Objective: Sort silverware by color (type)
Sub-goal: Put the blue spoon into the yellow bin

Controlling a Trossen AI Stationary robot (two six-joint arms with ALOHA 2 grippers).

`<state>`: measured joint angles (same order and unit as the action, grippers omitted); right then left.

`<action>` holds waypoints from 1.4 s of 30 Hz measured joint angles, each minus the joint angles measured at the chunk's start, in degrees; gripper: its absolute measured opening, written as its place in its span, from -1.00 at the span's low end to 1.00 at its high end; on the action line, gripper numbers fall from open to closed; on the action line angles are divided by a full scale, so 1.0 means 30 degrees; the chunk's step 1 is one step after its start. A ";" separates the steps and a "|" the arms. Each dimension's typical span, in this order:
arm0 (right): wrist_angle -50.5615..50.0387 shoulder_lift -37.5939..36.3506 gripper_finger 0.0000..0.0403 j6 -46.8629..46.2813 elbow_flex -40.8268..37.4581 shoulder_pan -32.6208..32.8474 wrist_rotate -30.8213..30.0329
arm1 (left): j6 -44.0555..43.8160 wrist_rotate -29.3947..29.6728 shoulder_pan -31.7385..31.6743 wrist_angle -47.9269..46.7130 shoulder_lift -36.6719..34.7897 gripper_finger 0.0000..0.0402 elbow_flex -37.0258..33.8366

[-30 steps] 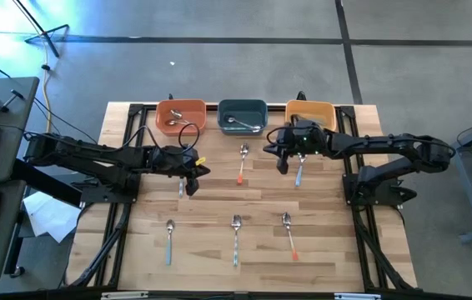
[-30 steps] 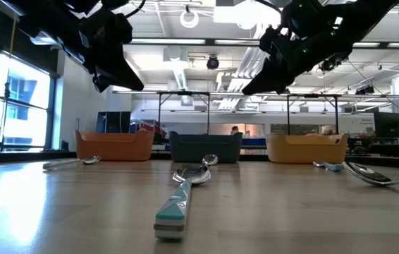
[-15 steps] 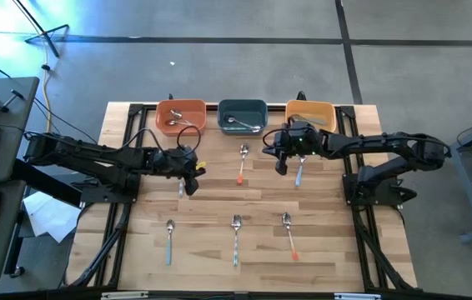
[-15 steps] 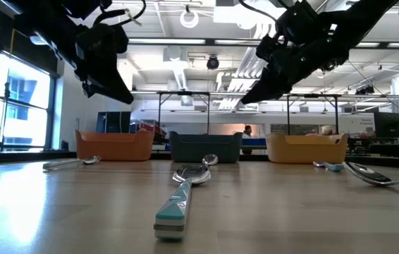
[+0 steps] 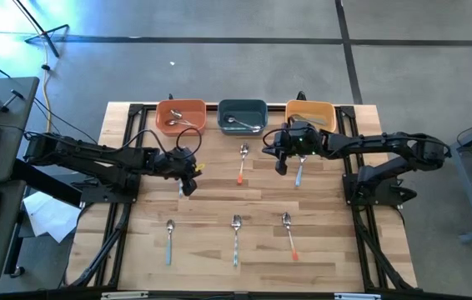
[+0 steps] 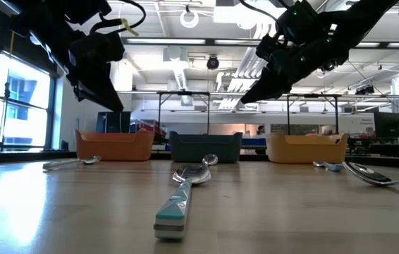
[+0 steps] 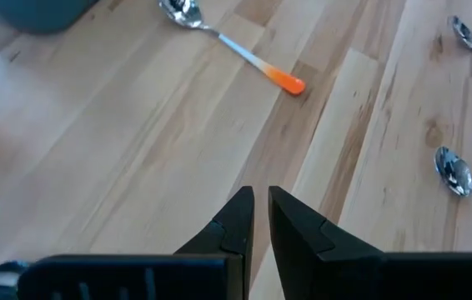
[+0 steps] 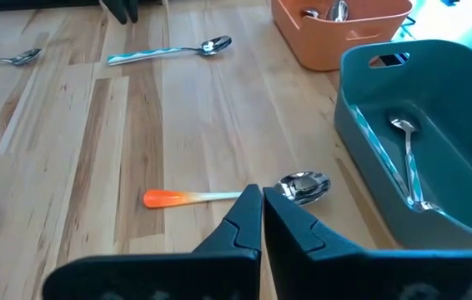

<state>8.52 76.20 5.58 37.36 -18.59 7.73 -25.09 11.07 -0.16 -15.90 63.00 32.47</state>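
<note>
while the left gripper (image 5: 188, 185) is lowering, nearly closed and empty, near the blue-handled spoon (image 5: 180, 185), the right gripper (image 5: 282, 166) is hovering shut, holding nothing, so no sorting is advancing.

A wooden counter (image 5: 219, 242) is seen from above. Orange (image 5: 180, 117), teal (image 5: 243, 116) and yellow (image 5: 310, 114) bowls are lined along its far edge. Three spoons (image 5: 235, 237) are laid near the front. The left pincer (image 5: 188, 185) and right pincer (image 5: 283, 165) are held mid-counter.

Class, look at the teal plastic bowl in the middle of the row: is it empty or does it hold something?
Not empty. The teal plastic bowl holds a metal utensil with a teal-and-white handle lying against its inner wall.
</note>
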 joint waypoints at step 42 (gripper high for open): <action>0.0812 -0.0007 -1.00 0.0234 -0.0015 0.0000 -0.0007 | -0.5314 -0.0012 -0.1195 -0.0296 0.0000 -0.46 0.0000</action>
<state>10.96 76.18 6.28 37.32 -18.59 7.70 -41.04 11.04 -3.75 -16.78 63.00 32.47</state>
